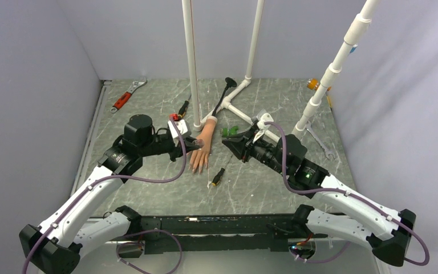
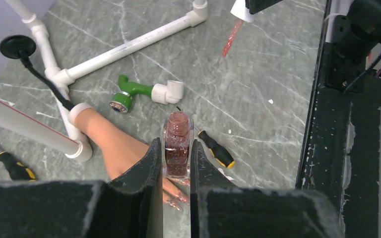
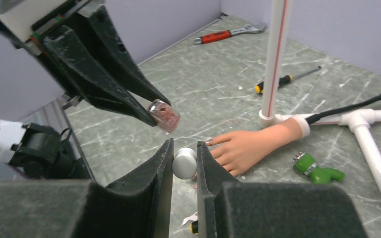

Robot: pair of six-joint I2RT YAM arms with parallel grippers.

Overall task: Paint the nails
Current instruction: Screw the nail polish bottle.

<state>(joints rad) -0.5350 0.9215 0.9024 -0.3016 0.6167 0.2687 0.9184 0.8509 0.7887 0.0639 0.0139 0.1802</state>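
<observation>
Bottle in left end effector, seemingly cap in right end effector

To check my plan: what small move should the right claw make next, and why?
Probably ease the right claw, shut on the silver cap, down toward the nearest nail of the mannequin hand. The cap hangs well away from the fingertips, while the left claw holds the open polish bottle aside. The brush is in view.

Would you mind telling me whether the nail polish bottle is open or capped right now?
Open: the bottle in the left gripper shows a bare neck, and the right gripper holds the silver cap.
</observation>
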